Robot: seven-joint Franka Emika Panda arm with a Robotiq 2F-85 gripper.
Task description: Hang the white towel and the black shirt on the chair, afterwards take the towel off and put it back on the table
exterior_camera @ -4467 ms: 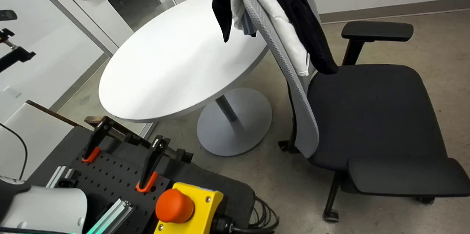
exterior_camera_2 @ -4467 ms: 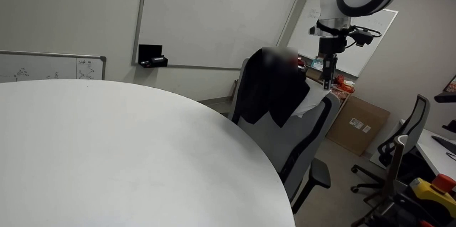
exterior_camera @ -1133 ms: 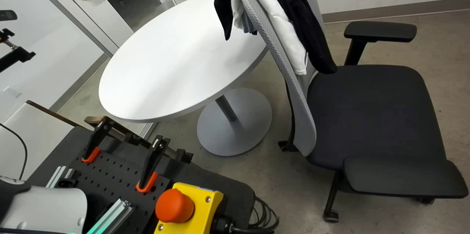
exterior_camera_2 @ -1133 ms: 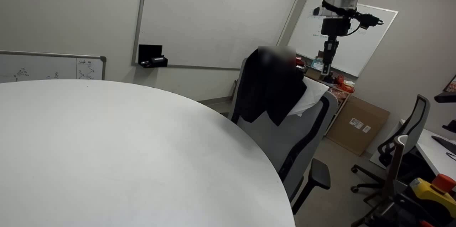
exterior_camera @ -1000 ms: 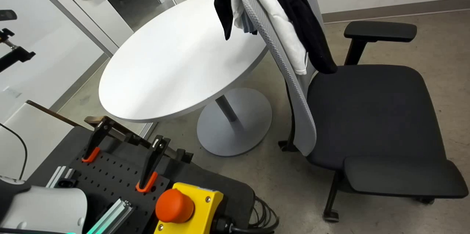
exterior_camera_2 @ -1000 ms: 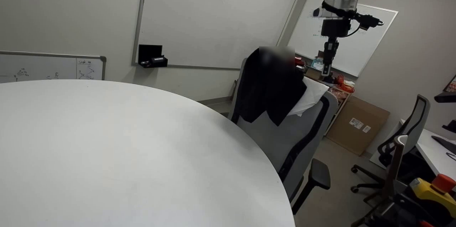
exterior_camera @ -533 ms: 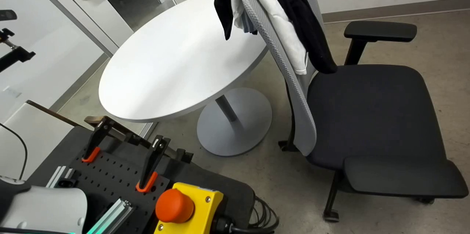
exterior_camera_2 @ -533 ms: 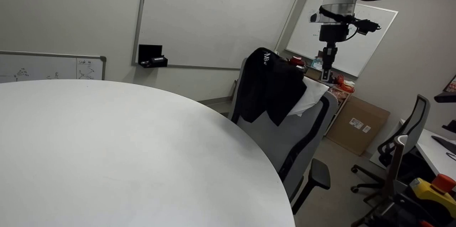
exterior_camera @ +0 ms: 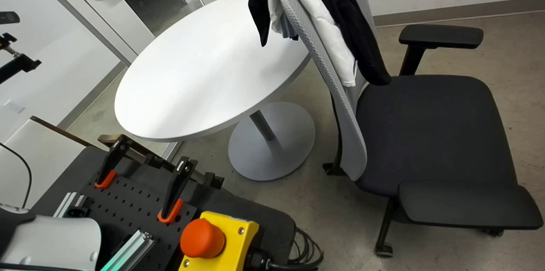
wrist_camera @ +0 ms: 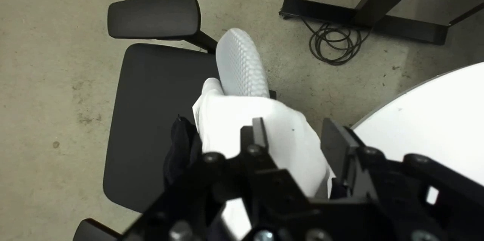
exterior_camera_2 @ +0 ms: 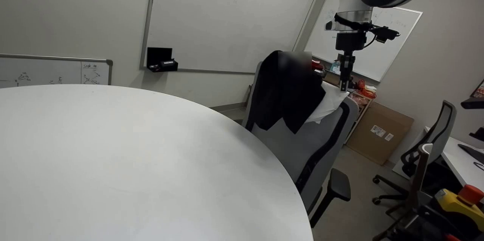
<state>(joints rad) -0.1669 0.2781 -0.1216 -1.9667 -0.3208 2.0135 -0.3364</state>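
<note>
Wrist view: left to right came the chair [wrist_camera: 159,120], the black shirt [wrist_camera: 181,150], the white towel [wrist_camera: 287,146], the hand [wrist_camera: 294,127] and the table [wrist_camera: 427,127].
Chair: its wheels [exterior_camera: 384,250] could have let it roll, had the grasp caught the backrest [wrist_camera: 242,63] along with the cloth.
Black shirt: it hung over the backrest close against the towel, seemingly overlapping it, so pulling one might have dragged both.
White towel: it was draped across the backrest's top; a shallow pinch of such thin cloth would probably have slipped.
Hand: it was unclenched with no grip to be seen, one of its fingers [wrist_camera: 334,140] just past the towel's table-side edge, one over the towel; contact could not be told. Reaching too low might have jammed them on the backrest.
Table: letting the towel go short of its edge could have dropped it on the floor [wrist_camera: 56,82].
Chairs under the cloths: one, with two armrests [wrist_camera: 155,17].
Cloths: one black shirt, one white towel.
Hands: one, with two fingers.
Tables: one, round.
</note>
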